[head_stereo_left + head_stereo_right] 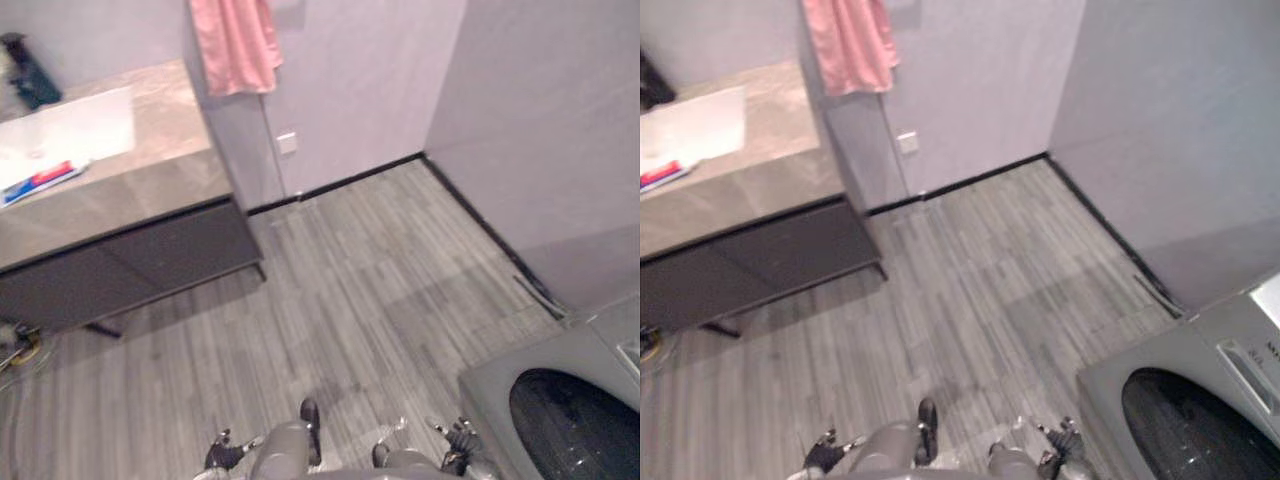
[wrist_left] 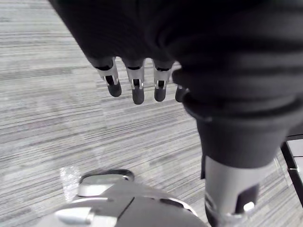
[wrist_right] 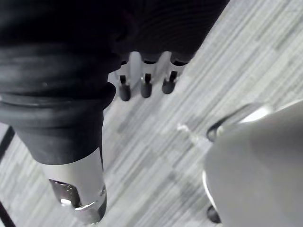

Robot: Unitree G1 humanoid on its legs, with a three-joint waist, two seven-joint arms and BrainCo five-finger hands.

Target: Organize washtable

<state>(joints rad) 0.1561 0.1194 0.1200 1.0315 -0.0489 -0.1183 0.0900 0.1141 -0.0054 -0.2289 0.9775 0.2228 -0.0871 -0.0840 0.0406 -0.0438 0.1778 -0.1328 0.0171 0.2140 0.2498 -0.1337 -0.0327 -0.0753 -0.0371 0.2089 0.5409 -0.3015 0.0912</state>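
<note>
Hands down and empty: the robot's left hand [image 2: 137, 90] and right hand [image 3: 145, 86] hang at its sides over the grey plank floor [image 1: 370, 290], fingers loosely straight and slightly spread, holding nothing.

The washtable surface [image 1: 165, 130], a marbled top on a dark cabinet [image 1: 150, 260], stands far off to the left, well out of reach. On it lies a red, white and blue toothpaste tube [image 1: 42, 181], resting on the near edge of the white sink [image 1: 70, 130]. A dark bottle [image 1: 30, 80] stands at the far left corner. A pink towel [image 1: 235, 45] hangs on the wall just right of the surface, and a washing machine [image 1: 560, 400] sits at the near right.

From where I stand, tidying has not begun, and the job now looks like an approach. Done well, that would mean turning left and closing in squarely on the cabinet front. It should stop with the sink and tube centred ahead and both arms kept low on the way. The tube looks like the easiest first pick, since it lies flat and apart from the bottle.
</note>
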